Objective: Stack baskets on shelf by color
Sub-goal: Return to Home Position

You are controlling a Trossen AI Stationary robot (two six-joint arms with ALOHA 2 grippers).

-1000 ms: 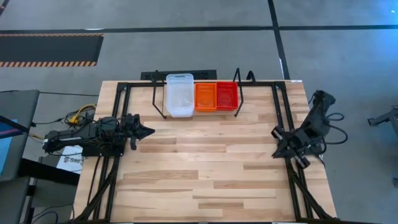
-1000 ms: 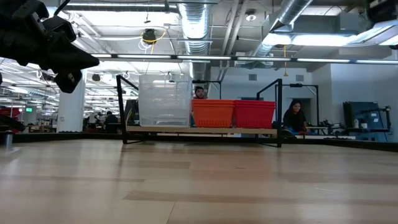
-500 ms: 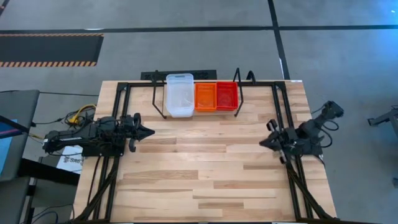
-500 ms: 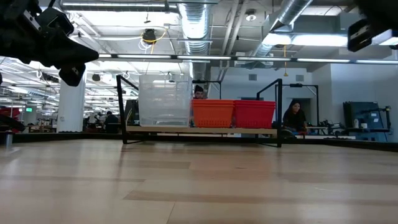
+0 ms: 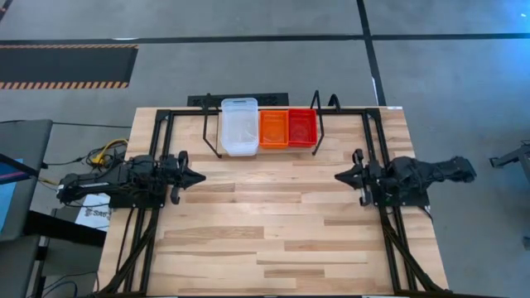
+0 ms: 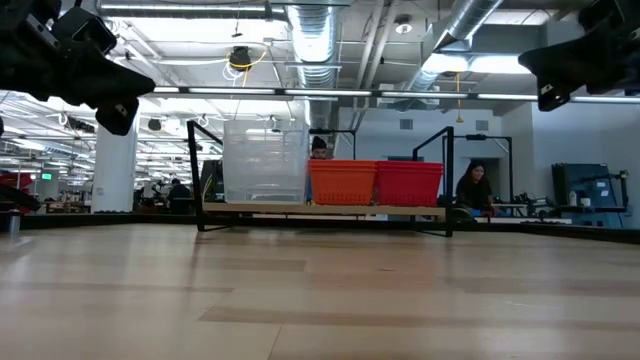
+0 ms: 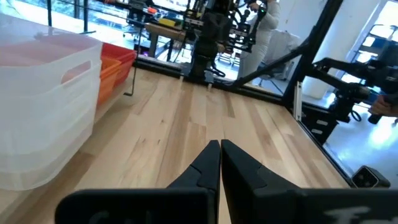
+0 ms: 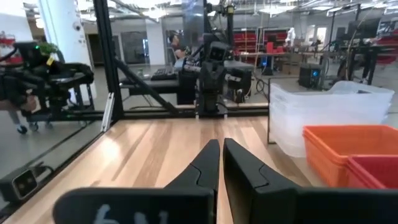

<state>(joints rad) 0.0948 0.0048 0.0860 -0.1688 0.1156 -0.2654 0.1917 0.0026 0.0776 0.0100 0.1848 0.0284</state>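
Observation:
Three basket stacks stand side by side on the low black wire shelf (image 5: 211,132) at the table's far edge: clear baskets (image 5: 239,126) on the left, orange baskets (image 5: 273,128) in the middle, red baskets (image 5: 302,127) on the right. The low view shows the clear stack (image 6: 264,161) taller than the orange (image 6: 343,181) and red (image 6: 409,183) ones. My left gripper (image 5: 201,175) is shut and hovers near the table's left edge, pointing right. My right gripper (image 5: 338,176) is slightly open and hovers near the right edge, pointing left. Both are far from the baskets.
A larger black tube frame (image 5: 162,124) runs round the table's far, left and right sides. Bare wooden tabletop (image 5: 273,215) lies between the two grippers and toward the near edge. People (image 6: 472,188) sit in the room beyond the table.
My right arm has swung down and level, and its gripper has moved toward the table's middle and turned to point left. The left arm has kept still. The baskets have not moved.

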